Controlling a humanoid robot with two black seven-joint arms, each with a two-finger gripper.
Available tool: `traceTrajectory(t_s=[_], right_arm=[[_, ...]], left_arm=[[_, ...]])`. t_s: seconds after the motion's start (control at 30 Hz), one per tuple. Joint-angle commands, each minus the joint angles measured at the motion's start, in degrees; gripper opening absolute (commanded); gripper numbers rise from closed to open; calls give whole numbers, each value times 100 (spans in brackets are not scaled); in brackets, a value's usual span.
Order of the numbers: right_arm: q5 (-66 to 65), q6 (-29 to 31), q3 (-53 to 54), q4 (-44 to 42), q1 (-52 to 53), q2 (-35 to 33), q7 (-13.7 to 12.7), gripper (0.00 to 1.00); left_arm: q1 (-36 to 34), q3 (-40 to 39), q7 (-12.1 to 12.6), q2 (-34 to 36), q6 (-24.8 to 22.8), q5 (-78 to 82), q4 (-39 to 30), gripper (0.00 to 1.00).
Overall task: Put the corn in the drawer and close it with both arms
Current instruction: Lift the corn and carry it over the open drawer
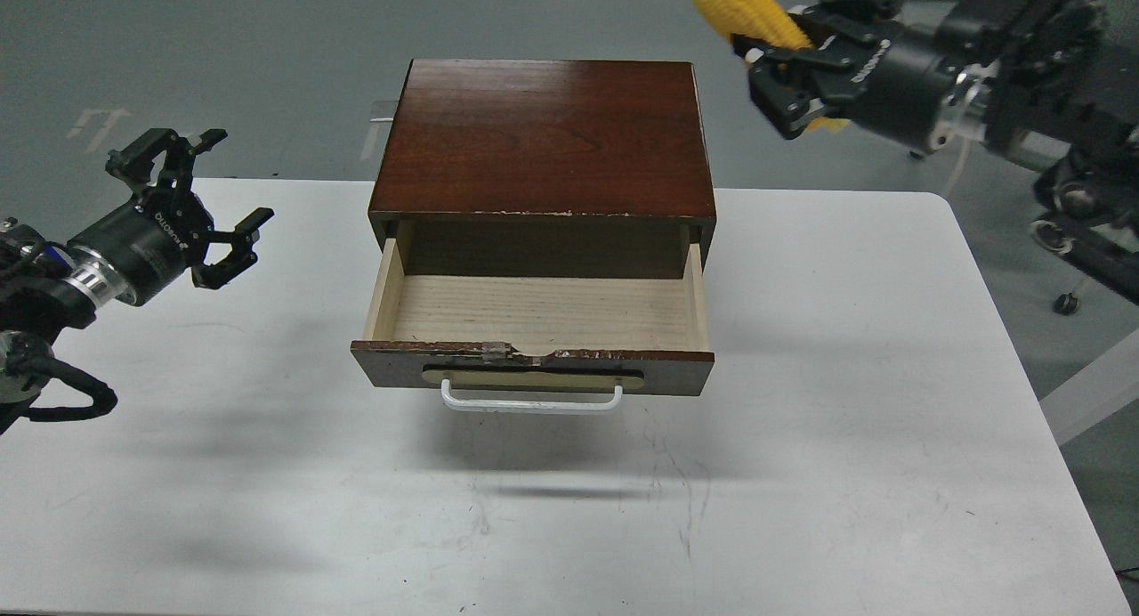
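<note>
Right gripper (787,86) clamped on corn (743,11), cob's long axis running up-left from it. Open drawer (543,309) sits below-left of it. Left gripper (209,202) spread open, holding nothing.

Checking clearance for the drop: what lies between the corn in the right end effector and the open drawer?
In the head view, only the wooden box's top lies between the corn and the drawer, whose inside is bare.

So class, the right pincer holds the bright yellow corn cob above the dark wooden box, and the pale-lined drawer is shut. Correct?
One error: the pale-lined drawer is pulled open and empty, as the head view shows. The right pincer does hold the bright yellow corn cob above the dark wooden box.
</note>
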Motion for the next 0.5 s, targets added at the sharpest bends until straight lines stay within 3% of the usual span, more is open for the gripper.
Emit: traceTrajectory(t_s=[0.0, 0.1, 0.23, 0.47], right_arm=[[-926, -409, -373, 24, 82, 753, 184, 0], [-956, -488, -716, 42, 100, 1122, 369, 0], [-956, -515, -1383, 33, 117, 1465, 369, 0], [-956, -515, -1613, -256, 109, 1799, 369, 0]], left_arm=[[11, 11, 0, -8, 1, 11, 12, 98], [11, 2, 0, 10, 1, 11, 12, 98], [11, -15, 0, 124, 1, 2, 12, 98], [20, -24, -9, 221, 1, -7, 12, 98]])
